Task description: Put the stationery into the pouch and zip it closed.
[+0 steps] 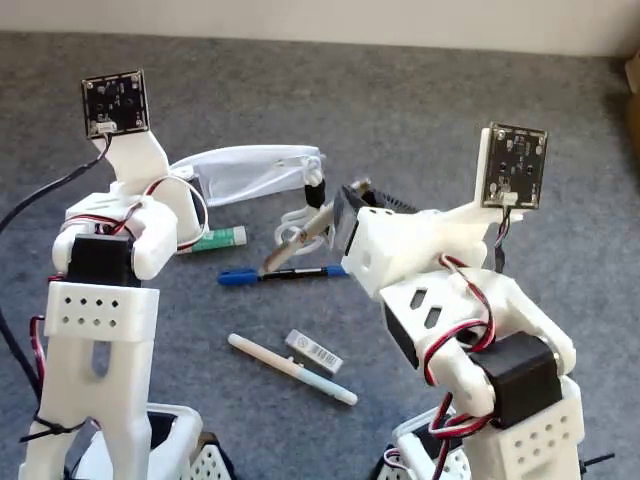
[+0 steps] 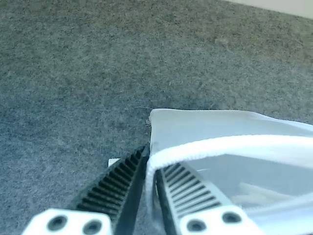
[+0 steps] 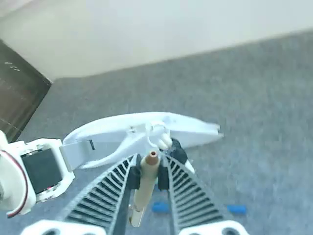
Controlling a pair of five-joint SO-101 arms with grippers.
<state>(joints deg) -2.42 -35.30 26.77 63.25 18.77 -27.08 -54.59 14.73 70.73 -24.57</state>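
The white translucent pouch [image 1: 255,170] hangs a little above the grey carpet; my left gripper [image 1: 193,188] is shut on its left end. In the left wrist view the fingers pinch the pouch's rim [image 2: 195,147] at the gripper [image 2: 149,155]. My right gripper [image 1: 317,200] is shut on a beige pen [image 1: 295,243], tilted, right next to the pouch's right end. In the right wrist view the beige pen [image 3: 145,183] sits between the fingers of the gripper [image 3: 150,161], its tip just below the pouch [image 3: 142,128]. On the carpet lie a blue pen [image 1: 280,273], a green glue stick [image 1: 215,240], a white pen [image 1: 290,368] and an eraser [image 1: 313,350].
Both arm bases [image 1: 95,340] stand at the near edge, left and right. The blue pen [image 3: 195,208] lies under the right gripper. A pale wall [image 3: 161,34] and a dark panel [image 3: 17,88] bound the carpet at the far side.
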